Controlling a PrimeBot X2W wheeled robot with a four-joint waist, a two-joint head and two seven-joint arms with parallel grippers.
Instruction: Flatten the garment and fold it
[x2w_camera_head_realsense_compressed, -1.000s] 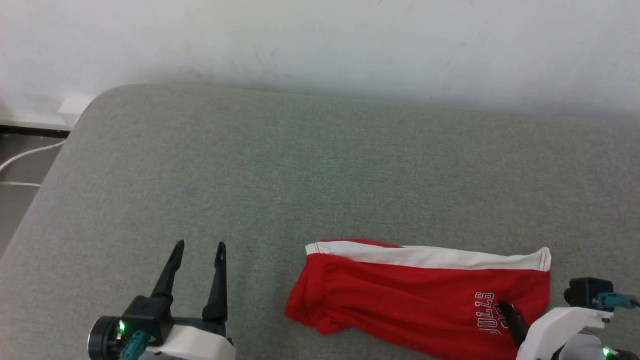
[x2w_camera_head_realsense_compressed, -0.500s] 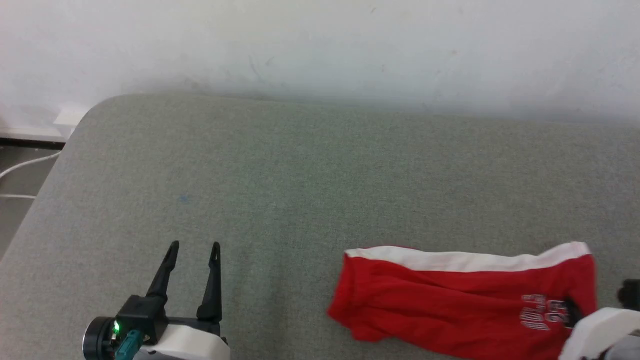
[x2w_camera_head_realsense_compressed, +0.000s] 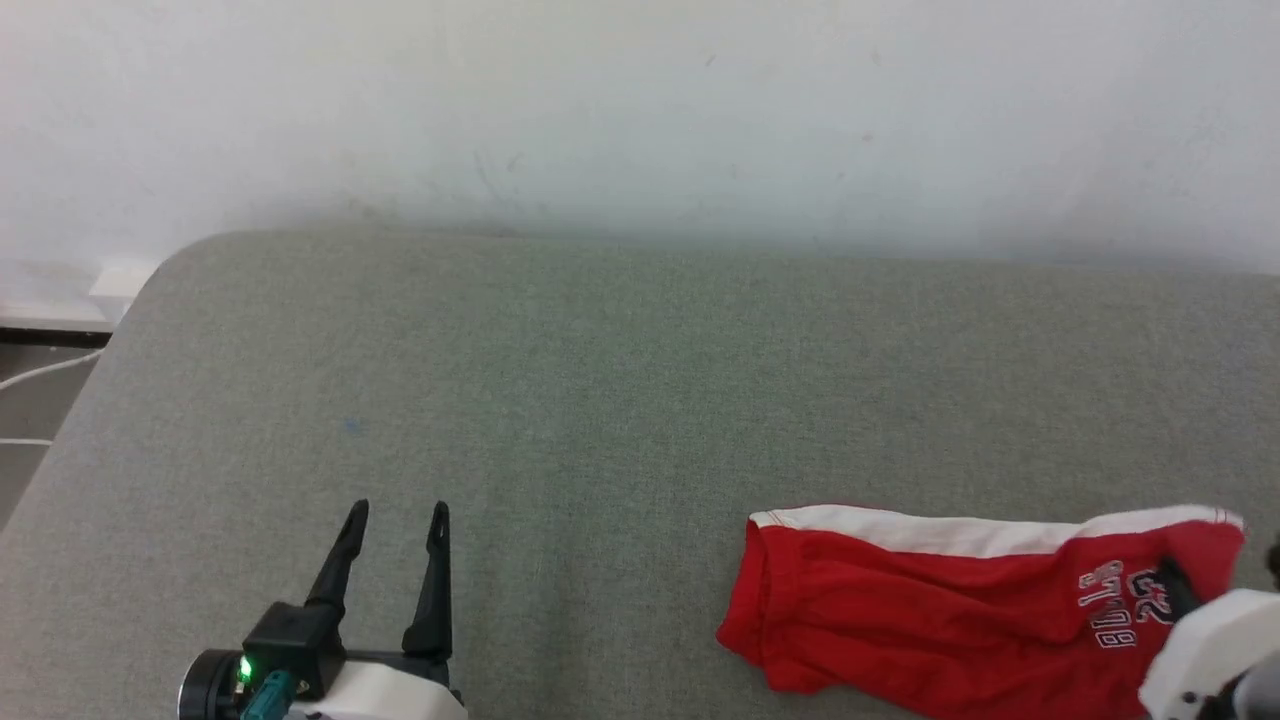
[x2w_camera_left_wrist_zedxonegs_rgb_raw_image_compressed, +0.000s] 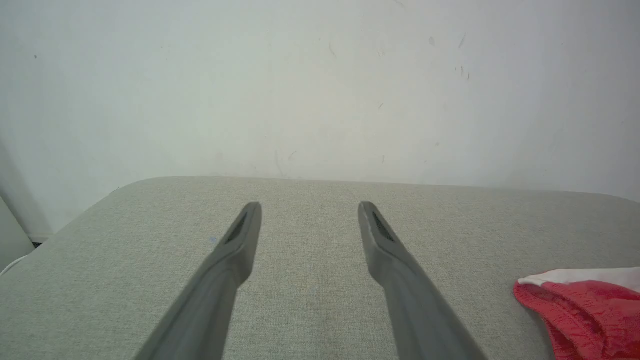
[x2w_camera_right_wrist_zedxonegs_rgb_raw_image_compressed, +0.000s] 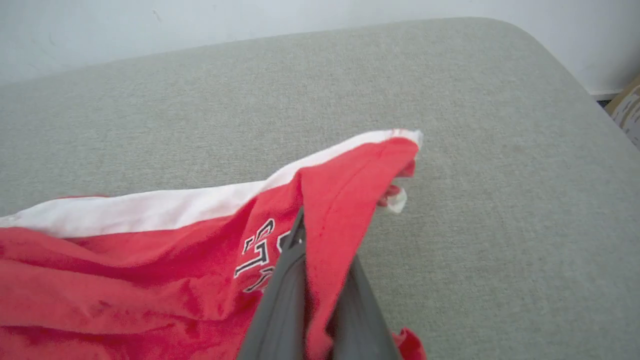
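The right gripper (x2w_camera_right_wrist_zedxonegs_rgb_raw_image_compressed: 320, 260) sits at the near right of the grey padded surface (x2w_camera_head_realsense_compressed: 600, 380). Its two dark fingers are closed to a narrow gap, and a fold of the garment (x2w_camera_head_realsense_compressed: 930, 610) is pinched between them. In the right wrist view the red cloth drapes over the fingers by the white print, and the hem corner is lifted off the surface. From that grip the shorts stretch away toward the robot's left. They lie creased, with the white stripe along their far edge.

The left gripper (x2w_camera_head_realsense_compressed: 397, 512) is well apart from the garment at the near left. Its fingers are spread wide with nothing between them. In the left wrist view only the red end of the shorts shows, low at the right edge. Beyond both grippers lies bare grey surface, and then the white wall (x2w_camera_head_realsense_compressed: 640, 100).

The head camera has tipped since a second ago, so more wall shows. Even allowing for that, the shorts have slid toward the robot's right across the surface, and the print is now tilted. The left gripper holds the same pose.
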